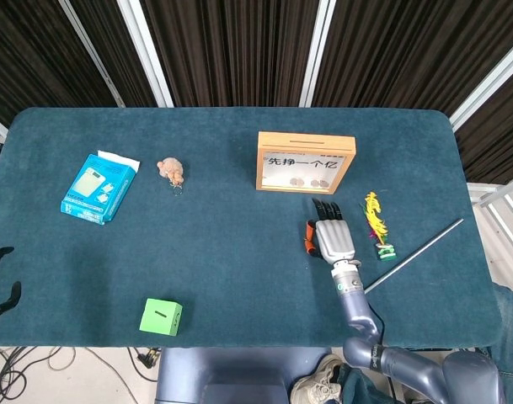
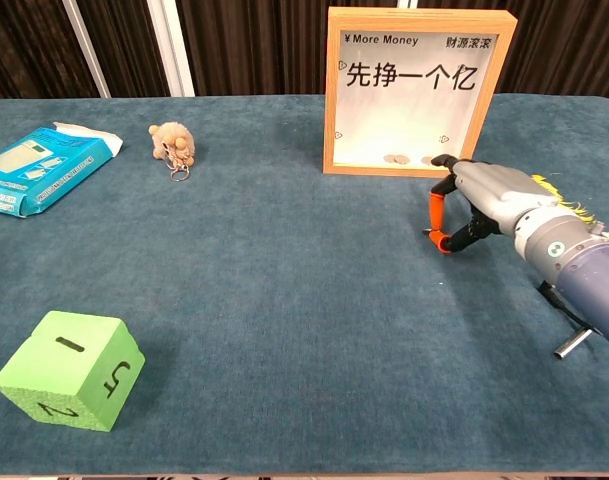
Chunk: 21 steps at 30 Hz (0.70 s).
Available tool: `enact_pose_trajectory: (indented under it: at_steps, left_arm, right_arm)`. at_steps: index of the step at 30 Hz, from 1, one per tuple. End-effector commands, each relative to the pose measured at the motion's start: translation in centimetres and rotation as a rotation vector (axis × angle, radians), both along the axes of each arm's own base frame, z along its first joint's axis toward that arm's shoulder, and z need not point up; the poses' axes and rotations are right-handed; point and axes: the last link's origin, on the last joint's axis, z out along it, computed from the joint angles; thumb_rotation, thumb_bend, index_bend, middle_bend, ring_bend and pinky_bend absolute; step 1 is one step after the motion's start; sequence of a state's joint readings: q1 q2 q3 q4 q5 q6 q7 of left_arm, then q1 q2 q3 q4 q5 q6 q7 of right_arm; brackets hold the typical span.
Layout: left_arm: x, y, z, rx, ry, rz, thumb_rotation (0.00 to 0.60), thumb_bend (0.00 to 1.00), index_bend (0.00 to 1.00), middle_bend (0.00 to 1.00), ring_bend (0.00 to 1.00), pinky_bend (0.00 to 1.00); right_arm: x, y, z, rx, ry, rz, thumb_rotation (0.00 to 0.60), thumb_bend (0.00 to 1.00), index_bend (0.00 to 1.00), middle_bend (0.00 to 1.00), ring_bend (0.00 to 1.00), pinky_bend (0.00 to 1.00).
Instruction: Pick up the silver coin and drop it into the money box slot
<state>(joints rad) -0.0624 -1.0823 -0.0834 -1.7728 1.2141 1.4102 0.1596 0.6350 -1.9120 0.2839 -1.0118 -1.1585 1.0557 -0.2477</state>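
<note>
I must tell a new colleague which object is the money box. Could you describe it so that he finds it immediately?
Look at the far middle of the blue table, just beyond the right hand. The money box stands upright there: the only wooden frame, with a clear front and Chinese writing.

We see our right hand above the counter. The money box stands just behind it, a rod to its right, the cube and packet far left.

Open blue desk stretches leftward; the wooden-framed money box stands just beyond the right robot hand.
</note>
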Motion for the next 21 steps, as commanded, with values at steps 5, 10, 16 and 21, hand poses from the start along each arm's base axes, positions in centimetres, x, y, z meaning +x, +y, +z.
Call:
enact_pose_trajectory:
  at_steps: [5,10,16,21]
  left_arm:
    - [0.00,-0.01,-0.01,-0.005,0.003,0.003,0.600,0.42,0.23,0.02,0.04,0.04]
    - [0.00,-0.02,-0.01,-0.006,0.003,0.003,0.600,0.42,0.24,0.02,0.04,0.04]
    - [-0.01,-0.03,0.00,-0.007,0.002,0.003,0.600,0.42,0.24,0.02,0.04,0.04]
    - [-0.03,-0.03,0.00,-0.008,0.001,0.004,0.600,0.42,0.24,0.02,0.04,0.05]
  right_arm:
    - [-0.21,-0.28,0.21,-0.003,0.007,0.000,0.600,0.56,0.63,0.02,0.00,0.00]
    - [-0.31,-0.33,0.16,0.006,0.012,-0.004,0.600,0.56,0.63,0.02,0.00,0.00]
    - [-0.12,-0.53,0.33,0.000,0.007,-0.001,0.600,0.58,0.65,0.02,0.00,0.00]
    - [0.16,-0.61,1.01,-0.014,-0.013,0.006,0.600,0.58,0.66,0.02,0.00,0.00]
